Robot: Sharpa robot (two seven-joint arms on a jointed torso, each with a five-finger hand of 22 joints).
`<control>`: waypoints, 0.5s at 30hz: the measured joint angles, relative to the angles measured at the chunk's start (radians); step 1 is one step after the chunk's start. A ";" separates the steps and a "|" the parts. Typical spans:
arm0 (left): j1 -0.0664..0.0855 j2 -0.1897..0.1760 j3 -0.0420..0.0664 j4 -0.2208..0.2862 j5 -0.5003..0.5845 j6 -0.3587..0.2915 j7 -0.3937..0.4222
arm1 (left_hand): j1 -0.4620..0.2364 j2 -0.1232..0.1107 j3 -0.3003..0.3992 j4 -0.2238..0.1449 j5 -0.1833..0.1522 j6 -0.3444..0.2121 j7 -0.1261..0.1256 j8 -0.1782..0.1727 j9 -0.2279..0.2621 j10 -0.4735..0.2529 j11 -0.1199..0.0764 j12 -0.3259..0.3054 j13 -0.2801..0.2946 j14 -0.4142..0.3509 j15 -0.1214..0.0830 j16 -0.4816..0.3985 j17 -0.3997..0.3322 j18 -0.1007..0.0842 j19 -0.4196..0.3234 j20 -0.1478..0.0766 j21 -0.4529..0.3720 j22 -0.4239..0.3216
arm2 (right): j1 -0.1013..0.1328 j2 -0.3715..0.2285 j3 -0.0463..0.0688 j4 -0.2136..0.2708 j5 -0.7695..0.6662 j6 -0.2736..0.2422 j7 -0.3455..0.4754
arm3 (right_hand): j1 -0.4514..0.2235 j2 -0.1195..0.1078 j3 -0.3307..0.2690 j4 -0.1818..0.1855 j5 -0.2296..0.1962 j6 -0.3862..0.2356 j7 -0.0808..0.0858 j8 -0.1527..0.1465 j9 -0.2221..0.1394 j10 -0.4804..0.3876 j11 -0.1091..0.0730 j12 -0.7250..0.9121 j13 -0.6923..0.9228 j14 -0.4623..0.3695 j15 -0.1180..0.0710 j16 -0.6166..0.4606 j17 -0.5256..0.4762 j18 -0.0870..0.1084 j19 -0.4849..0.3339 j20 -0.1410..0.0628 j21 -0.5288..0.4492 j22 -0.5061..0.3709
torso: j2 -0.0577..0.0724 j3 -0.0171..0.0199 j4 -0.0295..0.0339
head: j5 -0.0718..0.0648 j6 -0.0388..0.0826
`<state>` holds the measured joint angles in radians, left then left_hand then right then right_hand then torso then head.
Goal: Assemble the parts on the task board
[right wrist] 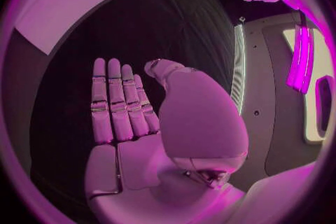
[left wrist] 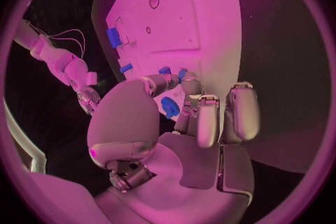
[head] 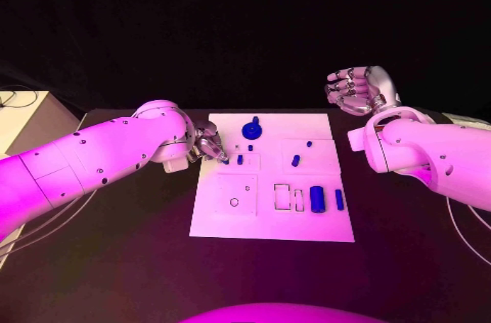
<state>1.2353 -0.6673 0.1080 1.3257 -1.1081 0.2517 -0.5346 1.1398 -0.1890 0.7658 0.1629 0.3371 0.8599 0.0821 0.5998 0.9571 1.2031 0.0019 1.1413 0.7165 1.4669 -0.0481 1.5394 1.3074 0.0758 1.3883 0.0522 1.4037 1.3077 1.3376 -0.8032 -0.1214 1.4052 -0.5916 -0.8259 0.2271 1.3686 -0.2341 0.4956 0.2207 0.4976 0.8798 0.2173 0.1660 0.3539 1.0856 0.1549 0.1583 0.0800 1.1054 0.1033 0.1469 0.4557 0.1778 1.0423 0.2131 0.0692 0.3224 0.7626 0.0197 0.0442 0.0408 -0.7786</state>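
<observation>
Our left hand (head: 208,143) curled its fingers at the board's (head: 268,216) left edge; whether it held a part (left wrist: 169,106) we could not tell. Our right hand (right wrist: 122,109), flat and empty, hung far right. We judged slow alignment wise.

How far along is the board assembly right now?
Early stage, as far as I can judge. Done: a round blue part seems seated at the far end of the white board. In hand: the left hand reaches over the board's left edge; whether it holds anything is unclear. The right hand is raised, empty. Left: a blue cylinder and smaller blue pieces still lie loose.
</observation>
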 measured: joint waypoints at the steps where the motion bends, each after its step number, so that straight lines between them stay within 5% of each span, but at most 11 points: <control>1: 0.000 0.000 0.000 0.000 0.000 0.001 0.000 | 0.000 0.000 0.000 0.000 0.000 0.000 0.000 0.000 0.000 0.000 0.000 0.000 0.000 0.000 0.000 0.000 0.000 0.000 0.000 0.000 0.000 0.000 | 0.000 0.000 0.000 0.000 0.000 0.000 0.000 | 0.000 0.000 0.000 0.000 0.000 0.000 0.000 0.000 0.000 0.000 0.000 0.000 -0.001 0.000 0.000 0.000 -0.001 0.000 0.000 0.000 0.000 -0.001 | 0.000 0.0000 0.0000 | 0.000 0.000; 15: 0.000 0.006 -0.001 -0.009 -0.001 0.008 0.000 | 0.001 0.001 0.000 0.000 0.004 0.002 -0.002 0.000 0.002 0.000 0.000 0.000 -0.001 0.000 0.000 0.000 0.000 0.000 0.000 0.000 0.000 0.000 | -0.001 0.001 0.000 -0.001 0.002 0.004 -0.002 | -0.004 -0.004 0.000 0.000 0.000 0.000 0.000 -0.006 -0.001 0.000 0.000 -0.004 -0.006 0.000 0.000 -0.006 -0.006 0.000 -0.003 0.004 0.000 -0.009 | 0.000 -0.0001 -0.0003 | 0.001 0.000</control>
<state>1.2354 -0.6615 0.1070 1.3164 -1.1092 0.2592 -0.5346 1.1406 -0.1882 0.7658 0.1629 0.3407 0.8621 0.0799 0.5998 0.9592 1.2032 0.0022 1.1413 0.7153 1.4669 -0.0481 1.5394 1.3074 0.0759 1.3883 0.0522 1.4037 1.3076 1.3366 -0.8025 -0.1215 1.4046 -0.5898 -0.8216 0.2256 1.3645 -0.2382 0.4956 0.2207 0.4976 0.8797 0.2171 0.1600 0.3530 1.0856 0.1549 0.1547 0.0743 1.1054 0.1033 0.1414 0.4493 0.1778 1.0389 0.2166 0.0697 0.3136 0.7627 0.0196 0.0439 0.0416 -0.7787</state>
